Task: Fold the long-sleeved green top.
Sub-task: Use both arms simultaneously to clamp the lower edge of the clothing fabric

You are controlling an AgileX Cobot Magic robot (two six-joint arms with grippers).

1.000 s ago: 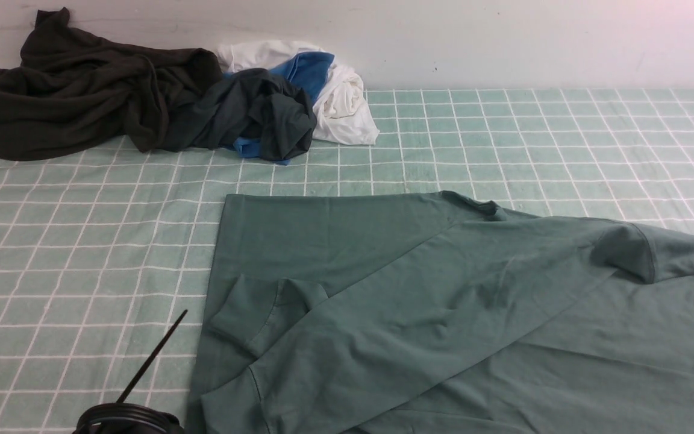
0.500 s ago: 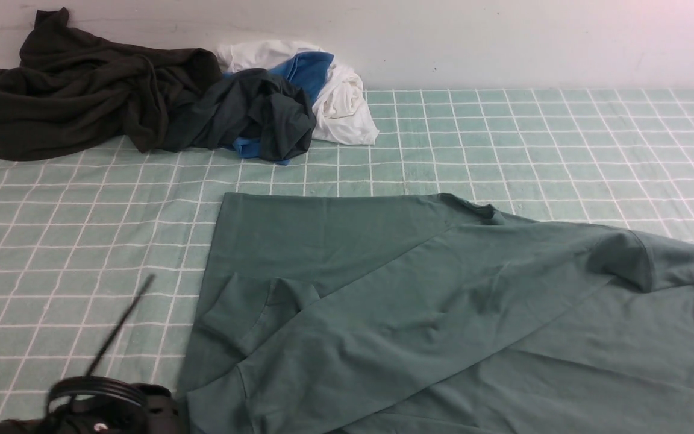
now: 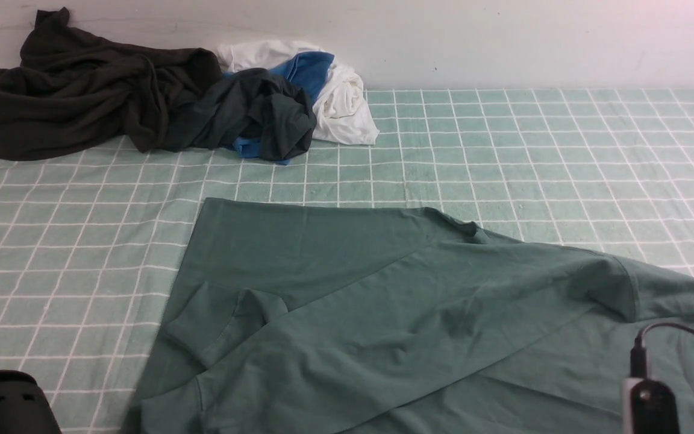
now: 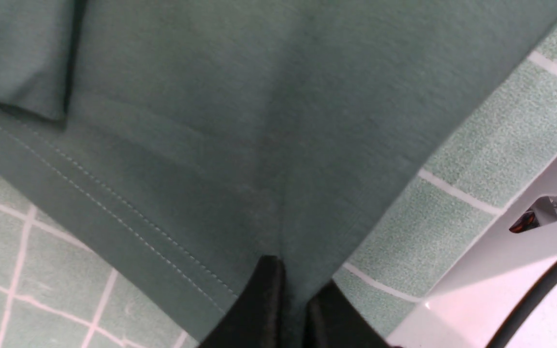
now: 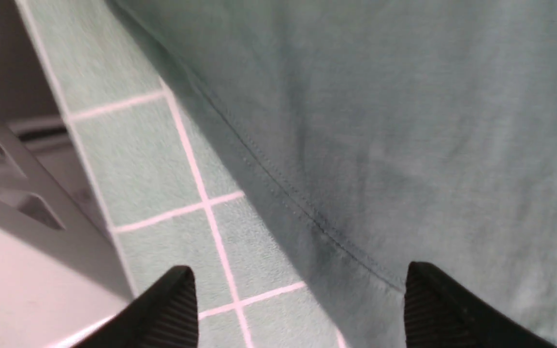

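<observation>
Got my left end effector point(image 4: 292, 290) clenched on the hem of the top point(image 3: 383, 301), right end effector point(image 5: 298, 285) wide open over it.

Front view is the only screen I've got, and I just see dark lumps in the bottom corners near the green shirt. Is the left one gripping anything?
Observer: Yes. The left wrist view shows the left tool shut, pinching the green long-sleeved top close to its stitched hem.
Operator: And the one on the right?
Observer: The right tool is open, its fingers wide apart with nothing held between them.
Operator: So where is it?
Observer: It straddles the top's edge: one finger on the fabric side, the other on the side of the checked tablecloth.
</observation>
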